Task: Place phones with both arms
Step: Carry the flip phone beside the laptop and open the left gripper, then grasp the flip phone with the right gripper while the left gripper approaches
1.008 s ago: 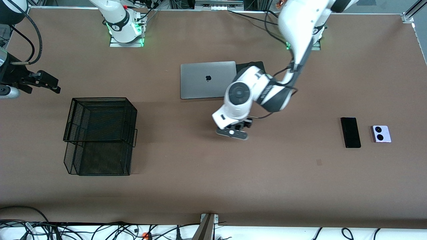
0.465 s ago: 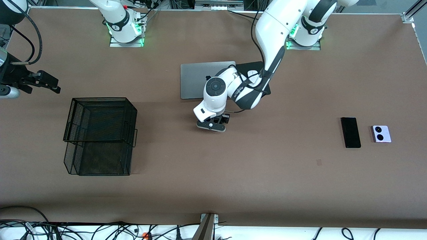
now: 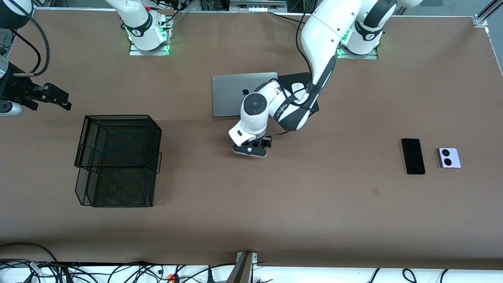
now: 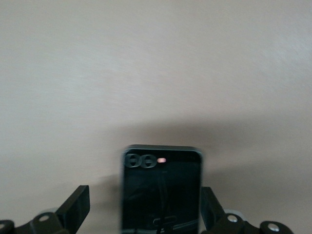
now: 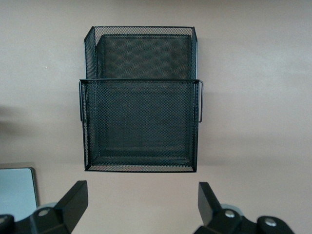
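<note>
Your left gripper (image 3: 251, 151) sits low over the middle of the brown table (image 3: 275, 204), just nearer the front camera than the silver laptop (image 3: 232, 94). In the left wrist view its two fingers (image 4: 73, 209) stand spread wide, and a small black phone (image 4: 162, 190) lies between them with a clear gap only on its left side, so the grip is released. The phone shows two round lenses and a small red dot along one short edge. From the front camera the wrist covers the phone.

Two more phones lie toward the left arm's end of the table: a long slim black phone (image 3: 413, 156) and, just beside it and closer to the table's end, a pale lilac phone (image 3: 448, 158) with two black circles.

Your right gripper (image 3: 59, 98) waits in the air at the right arm's end of the table, fingers (image 5: 73, 202) apart and holding nothing. Its wrist camera looks down on a black wire mesh basket (image 5: 141, 97) (image 3: 118, 157), which stands on the table toward the right arm's end
</note>
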Robot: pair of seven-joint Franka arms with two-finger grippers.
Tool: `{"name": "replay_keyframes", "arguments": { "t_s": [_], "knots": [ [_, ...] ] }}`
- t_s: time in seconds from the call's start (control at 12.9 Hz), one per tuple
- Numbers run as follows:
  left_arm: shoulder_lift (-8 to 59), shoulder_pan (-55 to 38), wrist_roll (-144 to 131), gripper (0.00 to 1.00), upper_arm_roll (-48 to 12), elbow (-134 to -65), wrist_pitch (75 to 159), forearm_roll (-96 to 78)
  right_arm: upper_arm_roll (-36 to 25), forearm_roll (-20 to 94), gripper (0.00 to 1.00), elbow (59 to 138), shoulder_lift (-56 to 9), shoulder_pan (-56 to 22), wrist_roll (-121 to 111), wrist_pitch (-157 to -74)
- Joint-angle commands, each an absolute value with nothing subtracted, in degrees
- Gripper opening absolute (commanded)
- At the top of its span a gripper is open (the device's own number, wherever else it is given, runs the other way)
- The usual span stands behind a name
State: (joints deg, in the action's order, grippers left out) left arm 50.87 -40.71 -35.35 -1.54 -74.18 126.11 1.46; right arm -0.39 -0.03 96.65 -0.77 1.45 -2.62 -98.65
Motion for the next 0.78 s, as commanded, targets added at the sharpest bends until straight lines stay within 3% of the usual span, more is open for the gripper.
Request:
{"name": "replay_keyframes", "arguments": {
  "t_s": [0.0,0.39,0.7],
  "knots": [
    [41.3,-36.8,-34.7,1.0,-0.1,-74.5,113.2,1.3,0.0,-0.5,1.0,96.6,-0.6,1.8,-3.4,-98.5],
    [34.0,-20.3,-20.7,1.0,-0.2,-75.1,100.1,1.8,0.1,-0.6,1.0,96.6,-1.0,1.8,-3.4,-98.4],
    [30.8,-9.4,-8.3,1.0,0.1,-78.3,96.5,4.4,0.4,-0.4,1.0,96.6,-2.0,-3.0,-2.6,-99.0]
  ]
}}
